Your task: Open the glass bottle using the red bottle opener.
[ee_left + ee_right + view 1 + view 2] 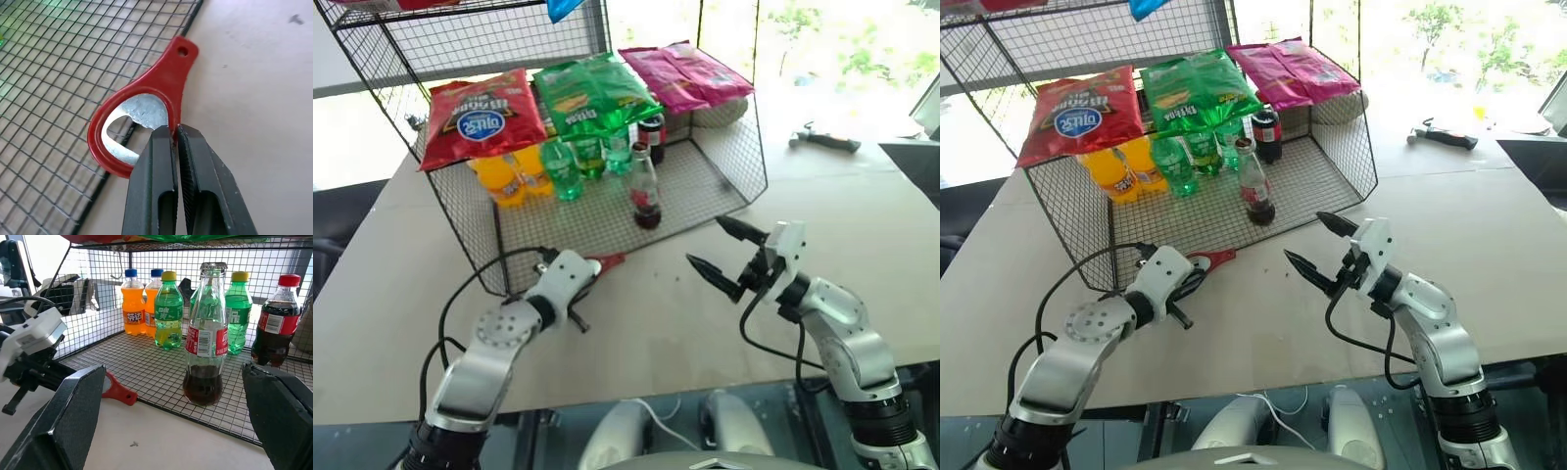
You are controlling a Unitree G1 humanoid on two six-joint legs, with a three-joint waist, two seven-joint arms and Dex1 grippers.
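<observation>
The glass bottle (644, 191) stands upright on the wire basket's floor near its open front, with dark liquid in its lower part and the cap on. The red bottle opener (146, 105) sits over the basket's front edge wire, its handle pointing out over the table. My left gripper (175, 129) is shut on the rim of the opener's ring head. To the right my right gripper (703, 240) hovers above the table, open wide and facing the bottle (205, 338), with nothing between its fingers (68, 416).
The wire basket (724, 166) also holds orange bottles (509, 176), green bottles (570, 162) and a dark cola bottle (276, 323). Snack bags (480, 113) lie on its top. A dark tool (822, 140) lies at the table's far right.
</observation>
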